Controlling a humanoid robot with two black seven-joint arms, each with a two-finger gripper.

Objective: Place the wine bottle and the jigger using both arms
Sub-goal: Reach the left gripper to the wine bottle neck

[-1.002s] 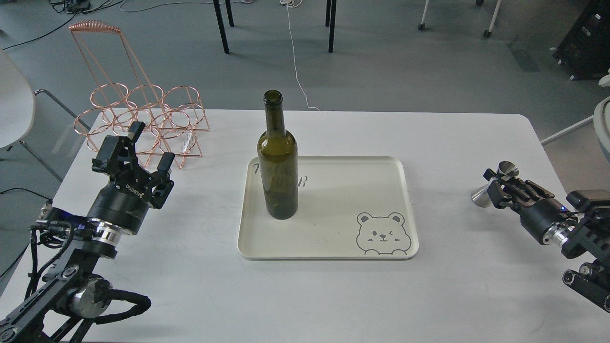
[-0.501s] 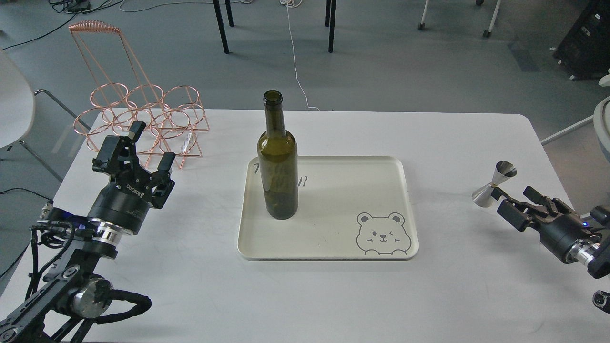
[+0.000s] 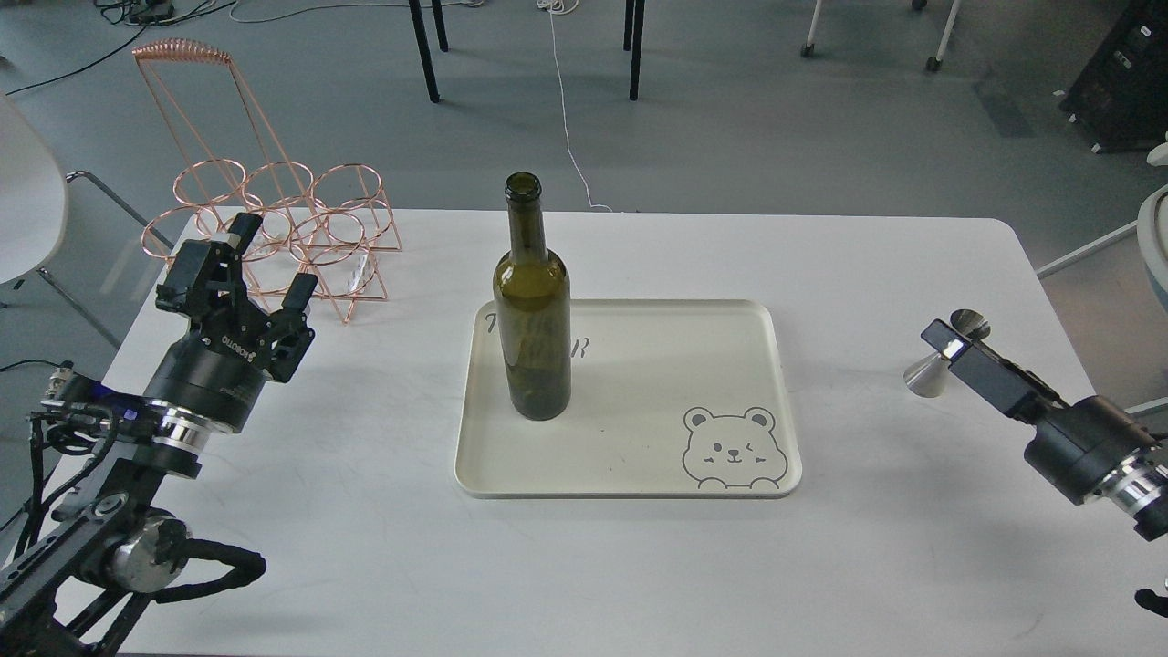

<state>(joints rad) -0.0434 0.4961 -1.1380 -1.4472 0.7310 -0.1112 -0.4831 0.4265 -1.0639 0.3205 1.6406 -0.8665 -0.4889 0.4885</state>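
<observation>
The left gripper is being held wide open and empty, shifted slightly back-left since before. The right gripper is being presented edge-on against the jigger; jaw state cannot be told. The wine bottle is standing upright on the tray.
</observation>
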